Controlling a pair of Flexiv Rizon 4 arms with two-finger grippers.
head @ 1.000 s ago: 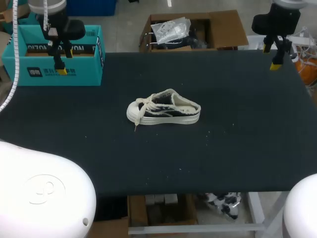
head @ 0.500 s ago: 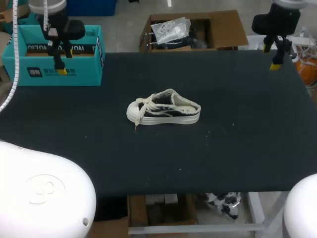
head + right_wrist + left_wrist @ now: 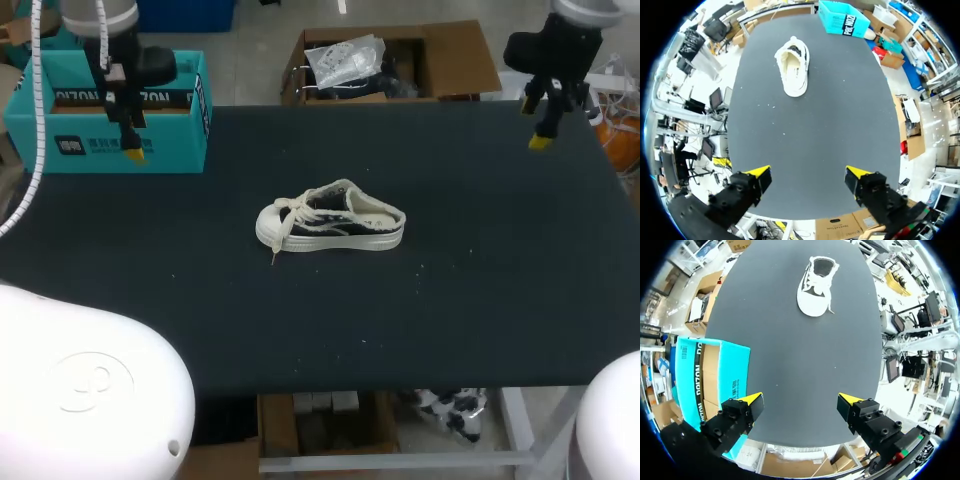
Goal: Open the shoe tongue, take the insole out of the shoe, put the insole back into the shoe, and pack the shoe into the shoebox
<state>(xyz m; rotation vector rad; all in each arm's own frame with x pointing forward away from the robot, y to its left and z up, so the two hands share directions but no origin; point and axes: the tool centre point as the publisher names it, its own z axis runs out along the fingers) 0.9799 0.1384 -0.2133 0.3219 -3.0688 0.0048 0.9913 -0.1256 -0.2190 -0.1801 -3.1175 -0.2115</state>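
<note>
Shifted inward: left hand [image 3: 801, 402], right hand [image 3: 807, 174] | both spread wide, empty | shoebox [image 3: 170, 140] partly behind left arm [image 3: 140, 65]

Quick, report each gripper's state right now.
Left gripper: open, holding nothing.
Right gripper: open, holding nothing.

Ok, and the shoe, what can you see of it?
The shoe is a low sneaker with a dark, canvas-like upper, a cream rubbery sole and toe cap, pale laces loose over the front, and a pale inside. It stands upright on its sole near the middle of the black table, toe toward the left arm's side. Only the table touches it.
</note>
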